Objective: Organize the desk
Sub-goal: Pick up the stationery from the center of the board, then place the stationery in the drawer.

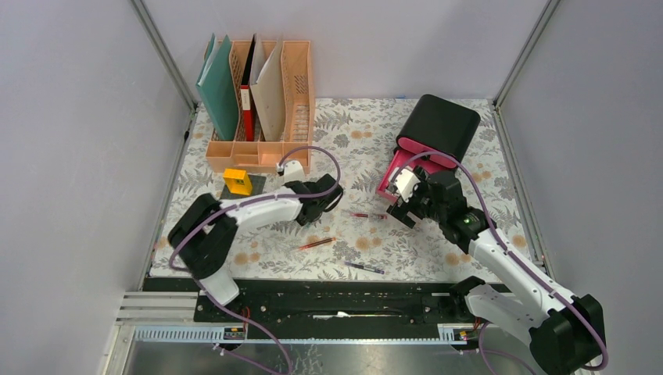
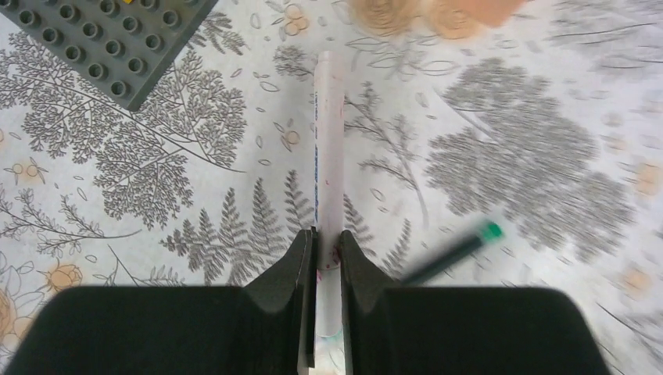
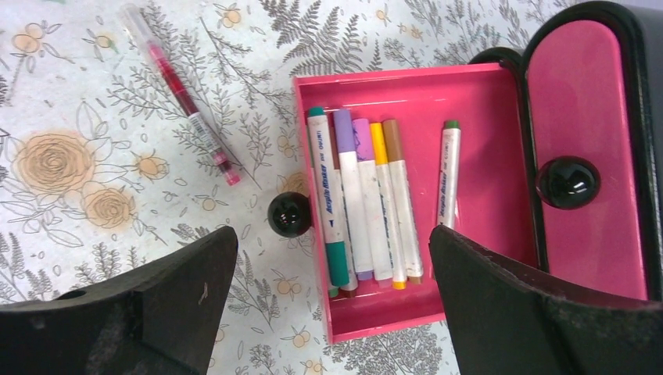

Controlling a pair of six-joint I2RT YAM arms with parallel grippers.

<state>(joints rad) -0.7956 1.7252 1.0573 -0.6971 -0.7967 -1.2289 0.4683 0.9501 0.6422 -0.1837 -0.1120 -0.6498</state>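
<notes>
The desk [image 1: 438, 250] is a white cloth printed with ferns and flowers. My left gripper [image 1: 324, 191] hangs low over it, just right of the grey baseplate. In the left wrist view it [image 2: 328, 250] is shut on a white marker [image 2: 328, 148], which sticks out forward between the fingers. A dark pen with a green tip [image 2: 453, 254] lies blurred to the right. My right gripper [image 1: 406, 205] is open above the front of the pulled-out pink drawer [image 3: 492, 172]. Its jaws stand wide, with nothing between them. Several markers [image 3: 363, 203] lie in the drawer.
The black drawer box [image 1: 438, 125] stands at the back right, the peach file rack [image 1: 258, 101] at the back left. A yellow brick [image 1: 238, 181] sits on the grey baseplate [image 2: 102, 39]. Loose pens lie mid-desk: red pens [image 1: 367, 215] [image 1: 317, 244], a dark pen [image 1: 365, 268].
</notes>
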